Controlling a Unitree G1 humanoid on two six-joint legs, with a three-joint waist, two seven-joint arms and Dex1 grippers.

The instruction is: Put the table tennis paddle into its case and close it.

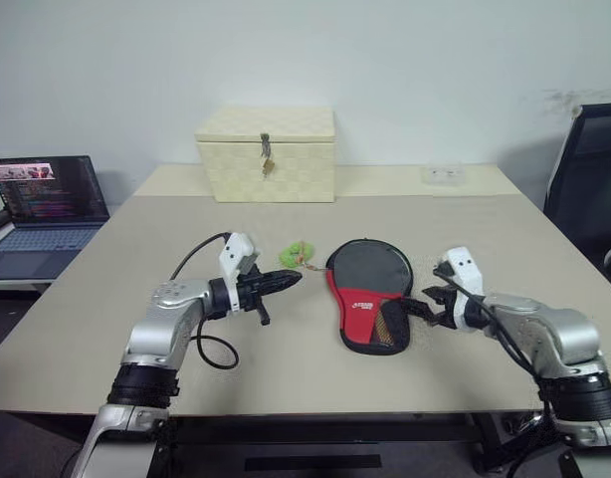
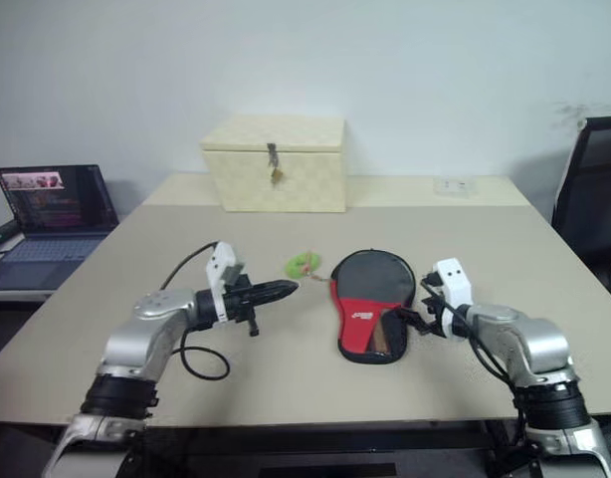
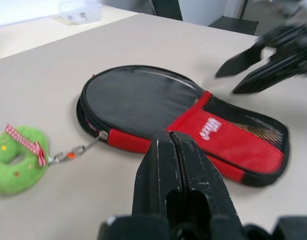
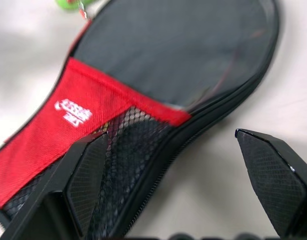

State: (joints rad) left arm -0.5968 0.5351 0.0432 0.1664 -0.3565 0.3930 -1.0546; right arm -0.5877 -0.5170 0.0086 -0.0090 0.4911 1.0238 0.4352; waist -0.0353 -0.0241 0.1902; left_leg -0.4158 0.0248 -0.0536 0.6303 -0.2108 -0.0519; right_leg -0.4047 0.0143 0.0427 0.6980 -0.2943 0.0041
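1. Case first: it's a soft paddle-shaped black fabric cover lying flat near the middle of the bench, round end pointing toward the far side, narrow end toward the robot. A red panel with a small white logo runs across the lower half, and there's black mesh on the narrow part.
2. Zip runs round the edge and, going by the left wrist view, looks done up round the round end. A little metal clip chain goes from the zip to a green plush tab with a red-and-white ribbon, which sits on the bench just beside the round end, on the robot's left.
3. Paddle itself I can't make out, so can't say whether it's inside.
4. Left pincer: clenched, the two black fingers pressed flat together with nothing between them. It hangs roughly level, pointing across toward the case, tip close to the green tab but not touching it or the case.
5. Right pincer: spread wide and gripping nothing. It's right up at the narrow mesh end of the case, angled down a bit. In the right wrist view one finger sits over the mesh and the other one is over bare bench off the case's edge. Can't tell if that first finger actually touches the fabric.
6. Other stuff: a cream woven box with a latch at the far side of the bench, a laptop off to the robot's left, a black chair to the right.
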